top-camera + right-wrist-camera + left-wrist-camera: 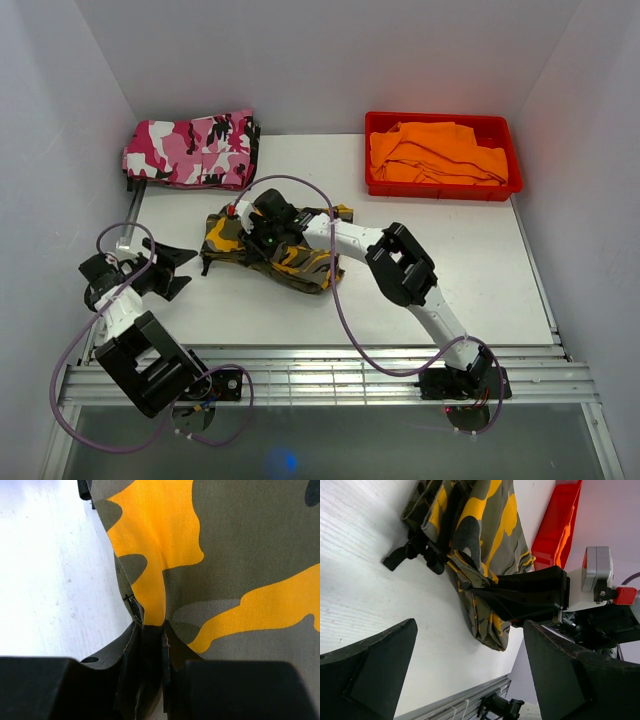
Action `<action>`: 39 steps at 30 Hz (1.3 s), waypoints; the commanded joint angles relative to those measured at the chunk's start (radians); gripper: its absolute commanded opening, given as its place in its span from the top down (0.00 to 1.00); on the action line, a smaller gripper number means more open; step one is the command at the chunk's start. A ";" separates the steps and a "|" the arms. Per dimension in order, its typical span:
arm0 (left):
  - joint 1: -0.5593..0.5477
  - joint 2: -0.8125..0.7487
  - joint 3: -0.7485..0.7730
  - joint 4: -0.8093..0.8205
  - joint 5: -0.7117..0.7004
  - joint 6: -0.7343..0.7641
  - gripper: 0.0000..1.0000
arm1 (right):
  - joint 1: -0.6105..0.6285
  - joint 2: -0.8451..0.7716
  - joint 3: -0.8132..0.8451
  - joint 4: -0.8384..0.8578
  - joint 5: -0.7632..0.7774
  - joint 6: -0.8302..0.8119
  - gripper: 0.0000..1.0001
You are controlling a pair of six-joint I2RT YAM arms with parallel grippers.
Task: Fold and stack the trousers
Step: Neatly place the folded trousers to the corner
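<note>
Olive-and-yellow camouflage trousers [290,262] lie bunched in the middle of the table; they also show in the left wrist view [485,535] and fill the right wrist view [225,555]. My right gripper [262,232] is shut on a fold of this cloth, which is pinched between its fingers [150,635]. My left gripper [172,268] is open and empty, just left of the trousers, its fingers [365,670] spread wide above bare table. Folded pink camouflage trousers [192,148] lie at the far left corner.
A red tray [440,185] holding orange cloth [436,152] stands at the far right. A metal rail [320,380] runs along the near table edge. White walls close in the left, right and back sides.
</note>
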 commanded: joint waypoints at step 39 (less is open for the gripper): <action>-0.546 0.340 -0.205 0.857 -0.546 -0.591 0.02 | -0.010 0.076 0.021 0.243 -0.379 0.425 0.92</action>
